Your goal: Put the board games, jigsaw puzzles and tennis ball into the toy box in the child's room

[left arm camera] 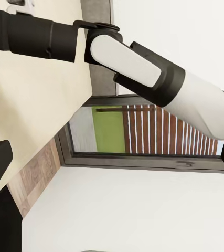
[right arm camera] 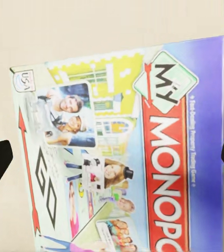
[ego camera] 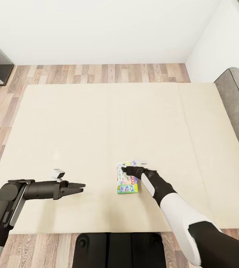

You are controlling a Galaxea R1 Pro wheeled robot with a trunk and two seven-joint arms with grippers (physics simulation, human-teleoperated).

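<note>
Right gripper [ego camera: 123, 169] poised over board game [ego camera: 127, 178] on bed [ego camera: 97, 123].
Lying flat on the near middle of the mattress; fingers spread wide on either side of the box, gripping nothing. Left gripper [ego camera: 82, 185] hovering well to the left, fingers spread wide apart, empty.
</note>
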